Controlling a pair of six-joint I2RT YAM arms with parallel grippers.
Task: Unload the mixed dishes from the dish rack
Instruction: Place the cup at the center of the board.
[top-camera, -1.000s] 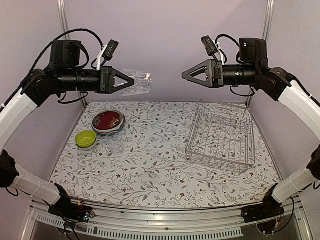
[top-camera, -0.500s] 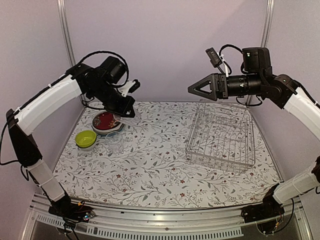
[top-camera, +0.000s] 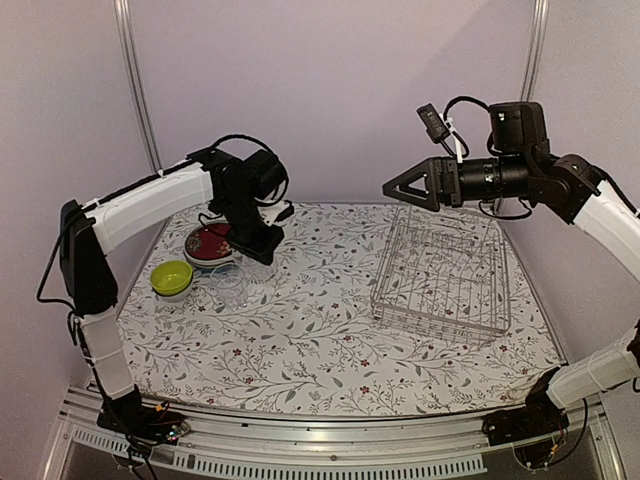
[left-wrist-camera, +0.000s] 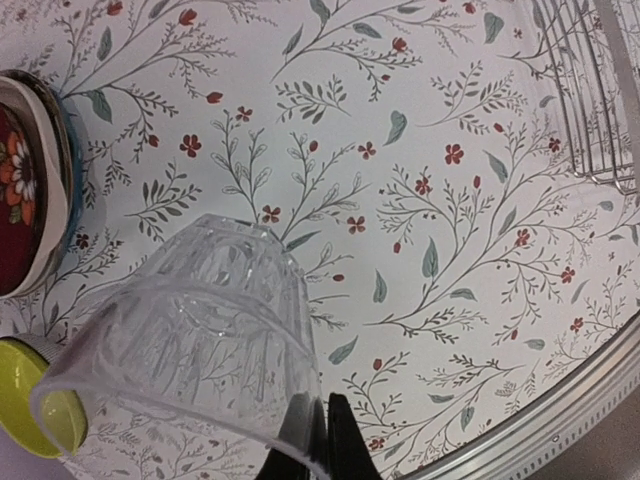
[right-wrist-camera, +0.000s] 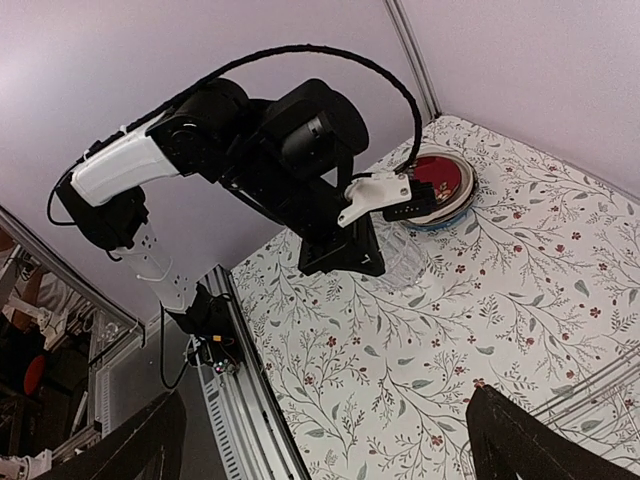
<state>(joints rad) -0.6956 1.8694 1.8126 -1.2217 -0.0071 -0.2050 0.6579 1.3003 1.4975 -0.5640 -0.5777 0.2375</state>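
**Left tool holds a glass low by the stacked plates; right tool waits open above the rack**

My left tool (left-wrist-camera: 320, 442) is clamped on the rim wall of a clear drinking glass (left-wrist-camera: 190, 330). The glass is tilted, with its open mouth towards the wrist camera and its base down by the floral counter (top-camera: 320, 340). I cannot tell whether the base touches it. This is at the far left of the counter, just right of the red floral plate (top-camera: 212, 241), which tops a small stack. The lime-green bowl (top-camera: 172, 277) sits nearer, left of the glass.

My right tool (top-camera: 392, 187) hangs high in the air with its fingers spread wide and nothing between them. It is above the far left corner of the dish rack (top-camera: 440, 275), which stands on the right half of the counter, well apart from the glass.
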